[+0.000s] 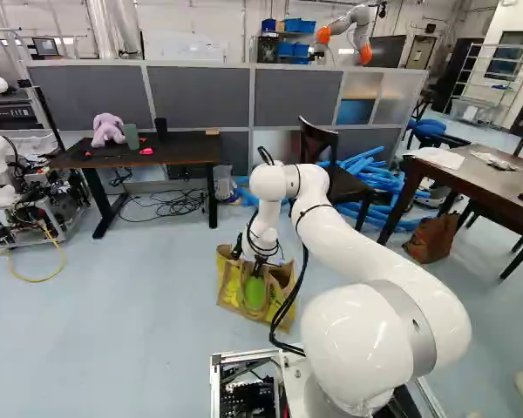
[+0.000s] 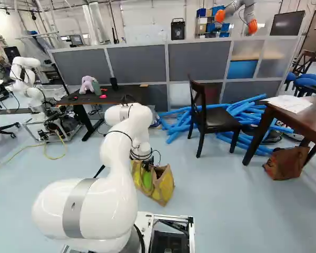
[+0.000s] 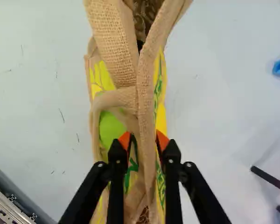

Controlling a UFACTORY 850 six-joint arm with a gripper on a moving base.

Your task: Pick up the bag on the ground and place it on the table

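Tan-and-yellow bag upright on floor ahead of base, claw at bag opening, fingers moderately apart, handle strap between them, ungripped, black tabletop beyond.

The arm reaches forward, pincer pointing down, fingers apart.

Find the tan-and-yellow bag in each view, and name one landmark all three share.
Left base view: bag below the middle, left of the arm's base.
Right base view: below the middle, right of the arm.
Wrist view: beneath and ahead of the fingers.
Shared: its green patch.
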